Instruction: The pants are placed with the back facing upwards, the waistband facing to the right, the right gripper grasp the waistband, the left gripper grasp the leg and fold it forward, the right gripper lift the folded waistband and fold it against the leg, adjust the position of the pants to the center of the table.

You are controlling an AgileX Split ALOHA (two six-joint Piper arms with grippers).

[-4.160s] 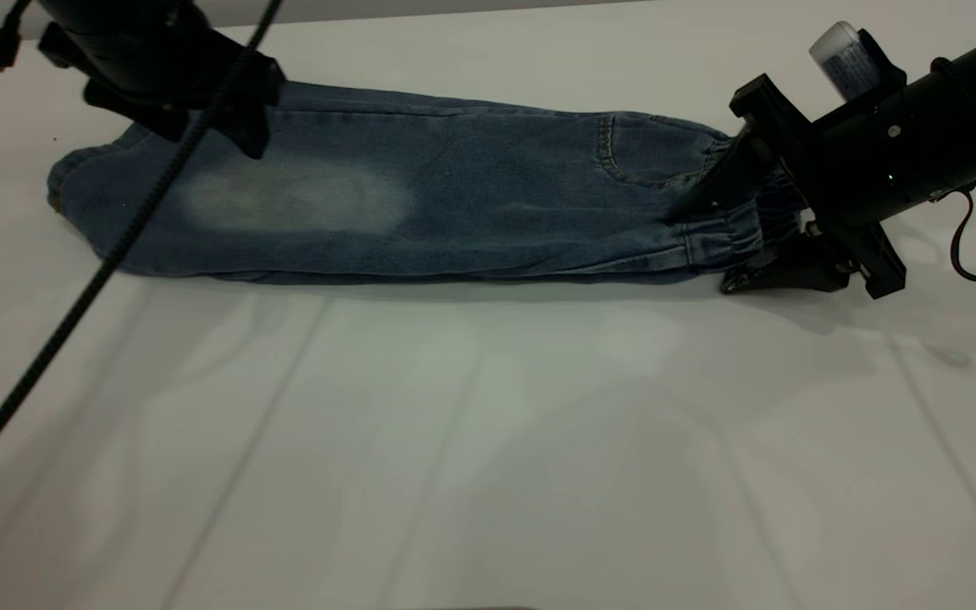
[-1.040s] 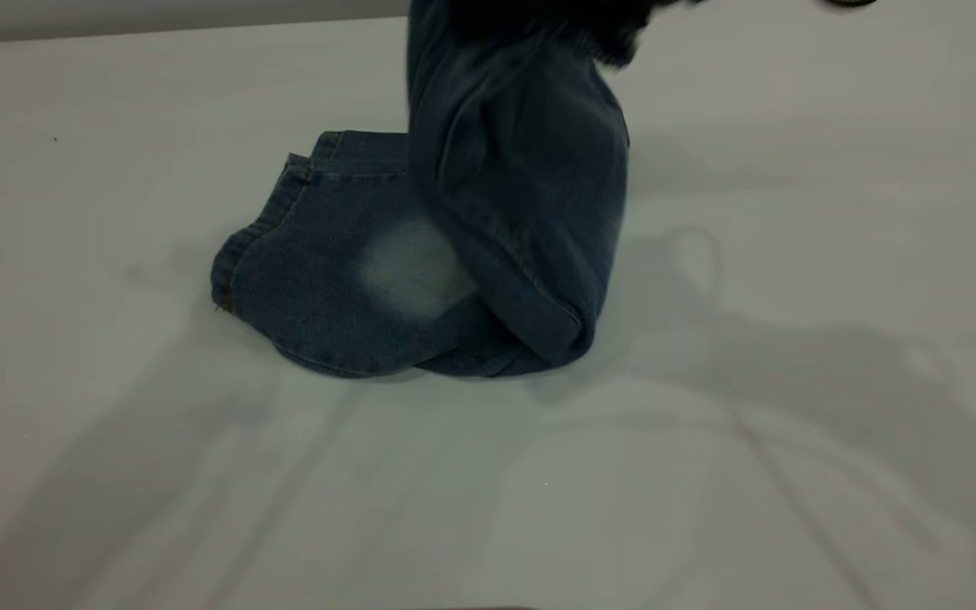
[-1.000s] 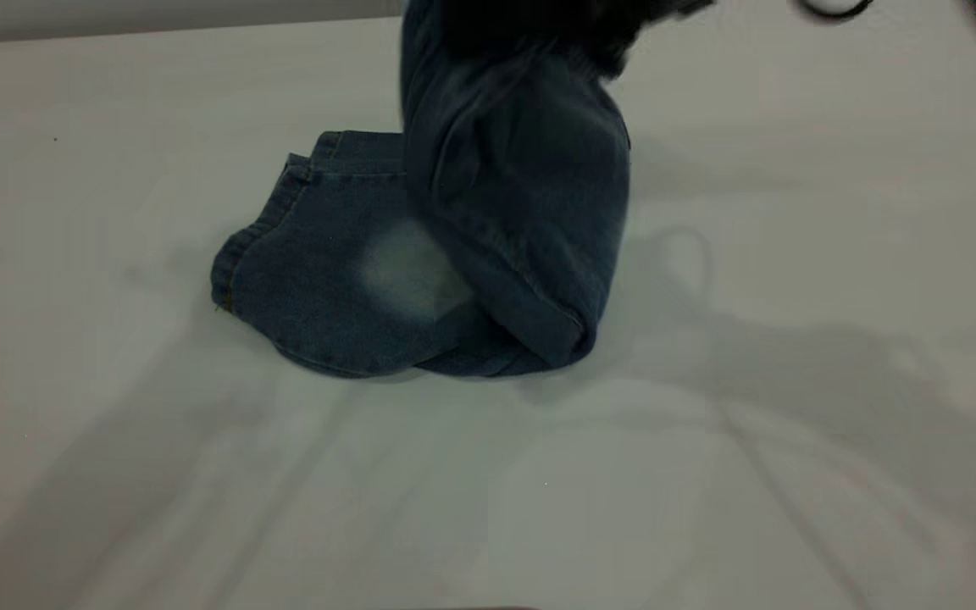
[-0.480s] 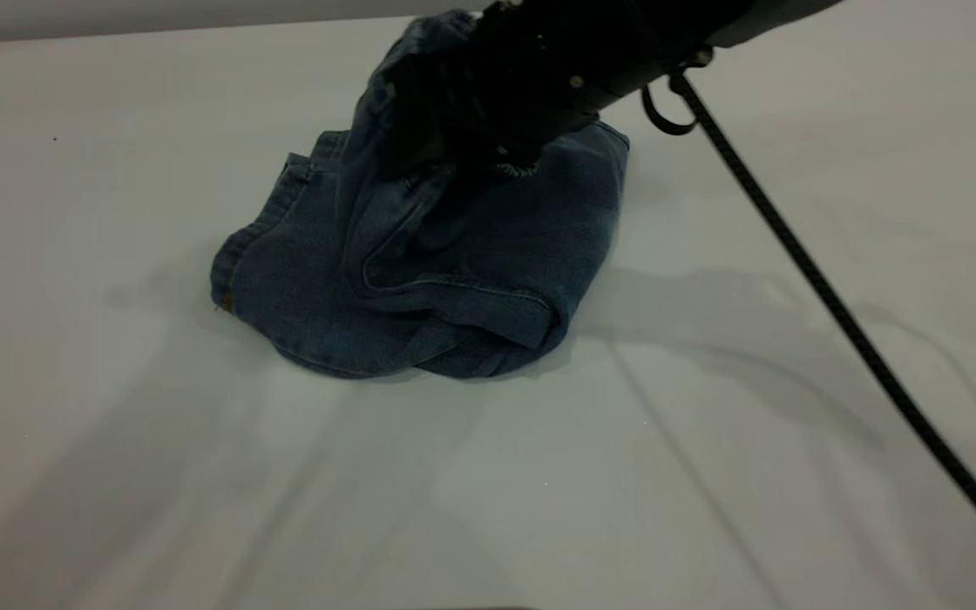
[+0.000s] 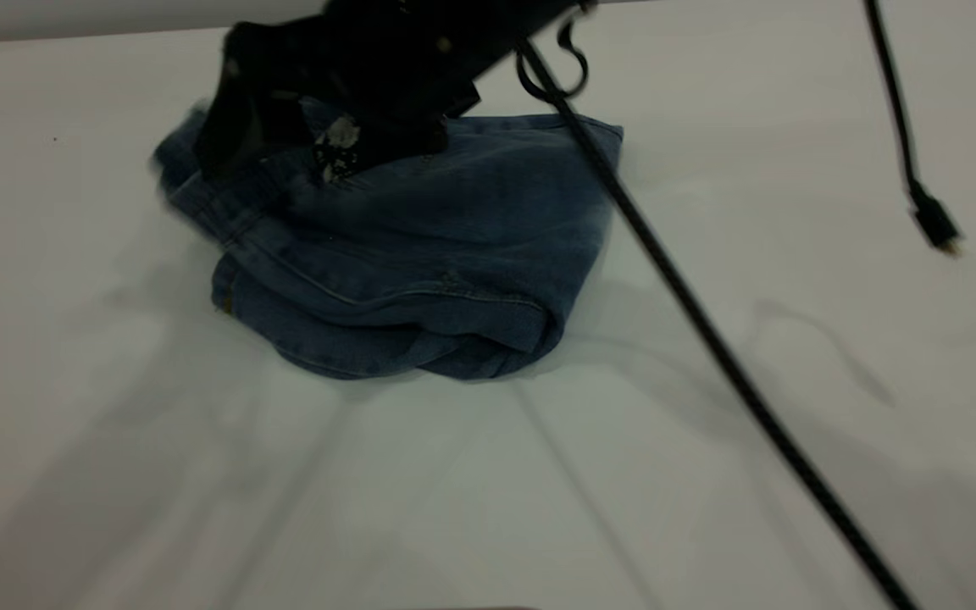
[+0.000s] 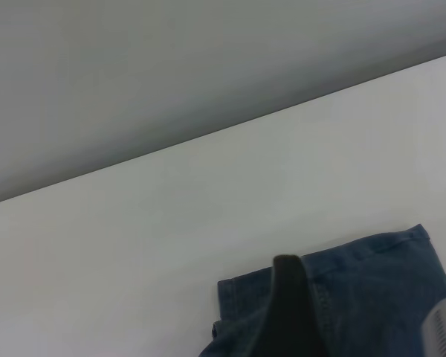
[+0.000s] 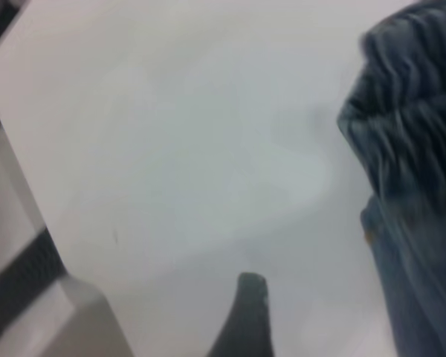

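Denim pants [image 5: 420, 254]: faded blue, folded double on white surface [image 5: 708, 474], waistband [image 5: 217, 199] at left. Right gripper [image 5: 285, 144] over waistband; grip cannot be told.

pants [image 5: 420, 263] folded on table [image 5: 793, 212], left of centre | right gripper [image 5: 285, 140] over waistband [image 5: 208, 199], pants' left end

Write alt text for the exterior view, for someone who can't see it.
A black right gripper reaches over the left end of folded blue denim pants bunched on a white table. A black cable crosses diagonally in front.
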